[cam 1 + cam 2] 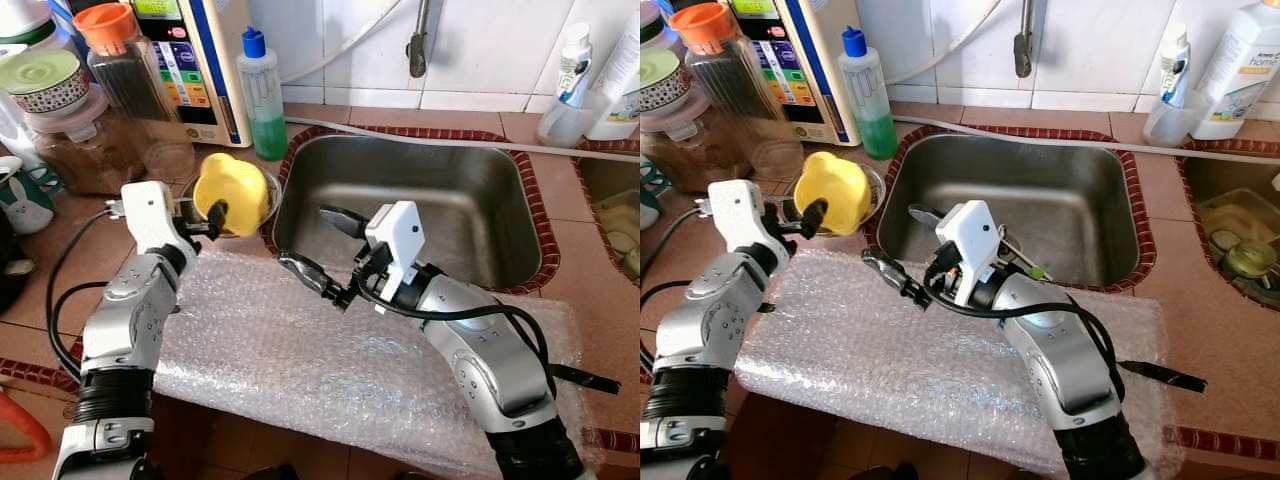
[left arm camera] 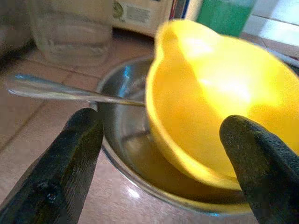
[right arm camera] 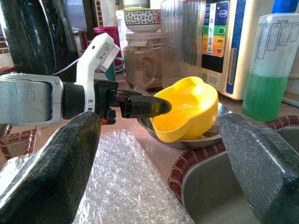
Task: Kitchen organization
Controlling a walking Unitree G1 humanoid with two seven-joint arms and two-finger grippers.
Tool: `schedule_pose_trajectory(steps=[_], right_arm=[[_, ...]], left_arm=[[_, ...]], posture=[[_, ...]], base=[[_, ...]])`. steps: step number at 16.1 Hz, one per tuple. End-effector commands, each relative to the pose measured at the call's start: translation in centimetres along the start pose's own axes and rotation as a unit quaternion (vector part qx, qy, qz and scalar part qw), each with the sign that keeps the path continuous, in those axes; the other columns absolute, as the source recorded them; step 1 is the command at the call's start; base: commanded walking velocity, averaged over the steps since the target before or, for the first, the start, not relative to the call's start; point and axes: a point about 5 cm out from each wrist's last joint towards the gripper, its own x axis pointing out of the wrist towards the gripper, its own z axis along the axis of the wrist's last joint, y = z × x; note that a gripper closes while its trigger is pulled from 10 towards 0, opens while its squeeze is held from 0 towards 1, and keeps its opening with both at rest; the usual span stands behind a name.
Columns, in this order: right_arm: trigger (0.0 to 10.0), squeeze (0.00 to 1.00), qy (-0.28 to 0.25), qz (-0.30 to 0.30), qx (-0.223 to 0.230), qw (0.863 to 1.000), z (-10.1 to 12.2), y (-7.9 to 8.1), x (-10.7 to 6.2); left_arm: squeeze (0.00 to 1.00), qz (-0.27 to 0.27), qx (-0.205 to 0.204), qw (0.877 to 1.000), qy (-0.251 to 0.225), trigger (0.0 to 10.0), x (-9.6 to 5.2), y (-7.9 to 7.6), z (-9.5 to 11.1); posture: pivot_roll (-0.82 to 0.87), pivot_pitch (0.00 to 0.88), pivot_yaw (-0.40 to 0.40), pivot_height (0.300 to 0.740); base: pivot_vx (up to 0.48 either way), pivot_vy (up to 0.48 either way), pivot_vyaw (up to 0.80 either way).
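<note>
- One yellow bowl sits tilted in one metal bowl, left of centre in the head view, just left of the one sink.
- Left gripper: fingers spread, one at the yellow bowl's rim.
- Right gripper: fingers spread wide, empty, over the sink's near-left corner.
- One sheet of bubble wrap covers the lower middle.
- One green soap bottle, blue cap, stands upper centre-left.
- One white bottle, upper right, reads "home".
</note>
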Motion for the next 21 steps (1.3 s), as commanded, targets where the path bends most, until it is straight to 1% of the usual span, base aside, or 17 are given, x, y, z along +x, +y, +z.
schedule_pose_trajectory(steps=[1,6,9,11,12,13,16,18,21], right_arm=[[10.0,1.00,-0.005,0.003,-0.003,1.000,0.2,0.1,0.2],[10.0,1.00,-0.004,0.004,-0.006,1.000,0.2,0.1,0.3],[10.0,1.00,-0.002,0.005,-0.008,1.000,0.2,0.0,0.2],[10.0,1.00,-0.002,0.004,-0.009,1.000,0.2,0.0,0.2],[10.0,1.00,-0.001,0.004,-0.010,1.000,0.2,-0.1,0.2],[10.0,1.00,-0.001,0.004,-0.011,1.000,0.1,-0.1,0.2],[10.0,1.00,0.000,0.005,-0.011,1.000,0.1,-0.1,0.2],[10.0,1.00,0.000,0.005,-0.011,1.000,0.1,-0.2,0.3],[10.0,1.00,0.001,0.004,-0.012,1.000,0.1,-0.2,0.3]], left_arm=[[0.00,-0.004,-0.010,1.000,0.009,10.0,0.0,0.1,0.0],[0.00,-0.012,-0.047,0.998,0.029,10.0,-0.1,-0.2,-0.4],[0.00,-0.011,-0.058,0.998,0.032,10.0,-0.1,-0.2,-0.5],[0.00,-0.008,-0.078,0.996,0.034,3.9,-0.1,-0.2,-0.6],[0.00,-0.006,-0.084,0.996,0.034,0.0,-0.1,-0.1,-0.7],[0.00,-0.008,-0.090,0.995,0.036,0.0,-0.1,-0.1,-0.7],[0.00,-0.008,-0.085,0.996,0.036,0.0,-0.2,-0.1,-0.7],[0.00,-0.003,-0.078,0.996,0.039,0.0,-0.2,0.1,-0.8],[0.00,0.016,-0.055,0.997,0.048,0.0,-0.5,0.8,-1.1]], posture=[[-0.17,0.139,0.116,0.740],[-0.17,0.139,0.116,0.740],[-0.17,0.140,0.114,0.740],[-0.17,0.141,0.112,0.740],[-0.17,0.140,0.111,0.740],[-0.17,0.140,0.111,0.740],[-0.17,0.139,0.110,0.740],[-0.17,0.138,0.111,0.740],[-0.17,0.139,0.109,0.740]], base=[[0.000,0.000,0.00],[0.000,0.000,0.00],[0.000,0.000,0.00],[0.000,0.000,0.00],[0.000,0.000,0.00],[0.000,0.000,0.00],[0.000,0.000,0.00],[0.000,0.000,0.00],[0.000,0.000,0.00]])
